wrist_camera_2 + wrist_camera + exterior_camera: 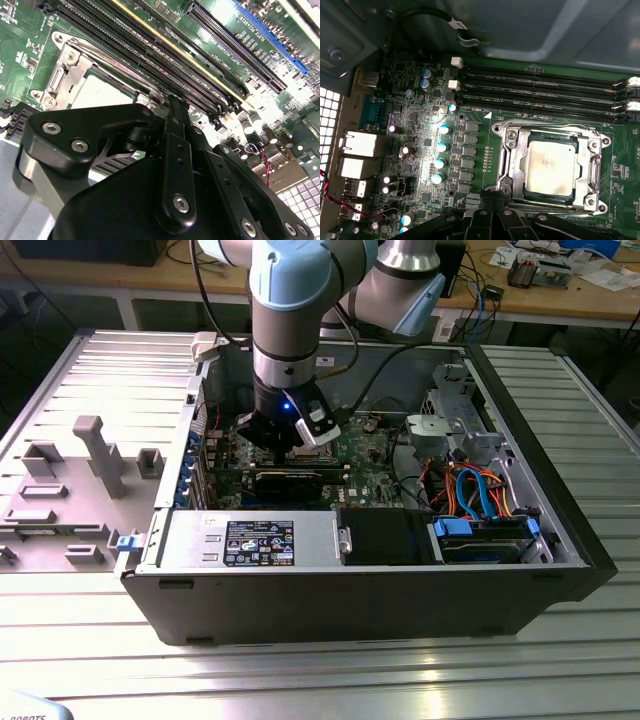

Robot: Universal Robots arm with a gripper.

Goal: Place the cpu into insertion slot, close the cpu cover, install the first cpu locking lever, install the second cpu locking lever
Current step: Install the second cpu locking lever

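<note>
the cpu (551, 167) lies seated in the insertion slot (515, 196) on the green board (485, 150), with the cpu cover (512, 150) lying flat around it as a silvery frame. the gripper (492, 210) hangs just beside the slot's edge; its jaws are closed. rows of long memory slots (540, 95) run right next to the slot, and small capacitors (441, 146) stand near its other side.

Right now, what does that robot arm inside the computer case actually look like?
The arm is built of silvery-grey tubes with pale blue caps at its joints. A black cable runs along it. Its tool is black, with a small blue light glowing, and its linkages carry silvery bolts, seen in the second wrist view.
</note>
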